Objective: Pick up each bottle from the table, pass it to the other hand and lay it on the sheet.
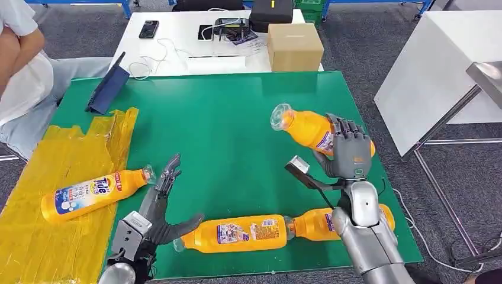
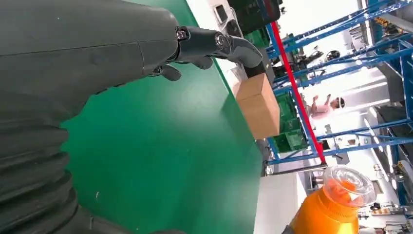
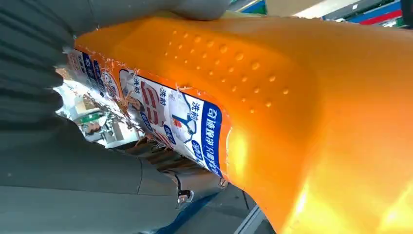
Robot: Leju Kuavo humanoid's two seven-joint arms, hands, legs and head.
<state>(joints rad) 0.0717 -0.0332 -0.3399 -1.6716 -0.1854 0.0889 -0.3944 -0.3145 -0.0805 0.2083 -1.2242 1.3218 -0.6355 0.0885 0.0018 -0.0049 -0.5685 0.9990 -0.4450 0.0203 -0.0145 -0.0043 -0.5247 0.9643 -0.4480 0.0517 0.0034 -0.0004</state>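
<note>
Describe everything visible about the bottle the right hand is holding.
The held bottle is orange, glossy plastic by its look, with a clear cap at its neck end and a blue, white and red printed label whose edge looks torn in the right wrist view. A patch of raised dots marks its side. The right hand grips it around the body, lifted above the green table, lying roughly level with the cap pointing toward the robot's left. Nothing else touches it. The left wrist view catches its cap end.

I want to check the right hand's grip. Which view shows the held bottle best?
The head view: the whole held bottle shows, with the right hand wrapped around it. The right wrist view gives a close-up of its label; the left wrist view catches its clear cap end.
</note>
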